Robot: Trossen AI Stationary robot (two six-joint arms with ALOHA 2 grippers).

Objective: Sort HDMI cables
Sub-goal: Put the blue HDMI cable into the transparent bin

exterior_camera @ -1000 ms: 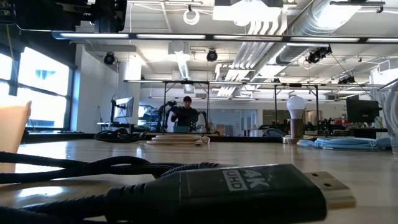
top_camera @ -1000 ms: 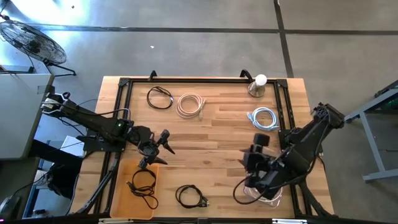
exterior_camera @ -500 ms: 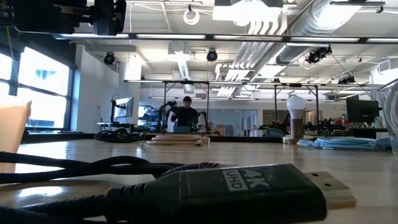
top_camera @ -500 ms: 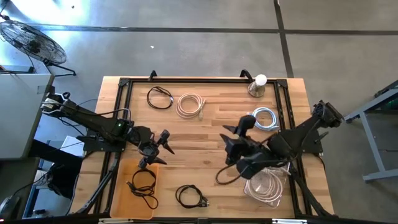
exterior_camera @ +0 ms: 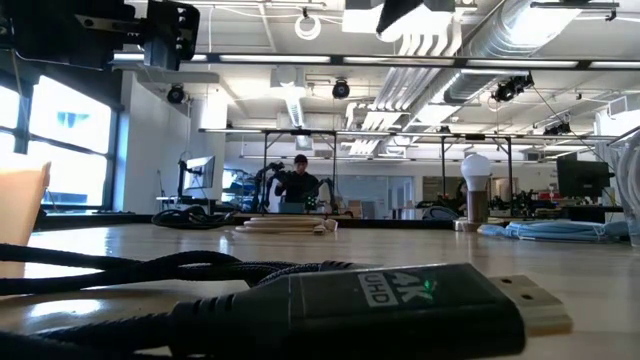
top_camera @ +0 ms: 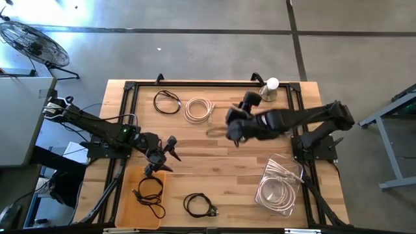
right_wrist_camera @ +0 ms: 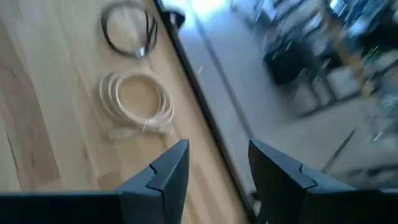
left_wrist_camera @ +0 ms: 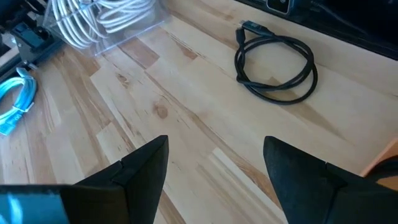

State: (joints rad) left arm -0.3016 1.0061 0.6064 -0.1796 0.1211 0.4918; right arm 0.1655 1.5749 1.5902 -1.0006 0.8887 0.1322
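Wooden surface with a black frame, seen from above and from both wrists. The right arm reaches across the middle of the surface; the right gripper hangs above bare wood just beside the cream HDMI cable, fingers apart and holding nothing. The left gripper hangs over the left part of the surface, just above the orange tray, its fingers spread wide and empty.

A clear container near the right front corner holds a coil of white HDMI cables. The orange tray at the left front holds one black HDMI cable. A second black coil lies on the bare wood at the front edge, between tray and container; its plug fills the foreground of the low view. A third black coil lies at the back left, next to the cream coil. A white bulb on a stand stands at the back right. From the left wrist, a pale blue cable lies on the wood near the clear container.
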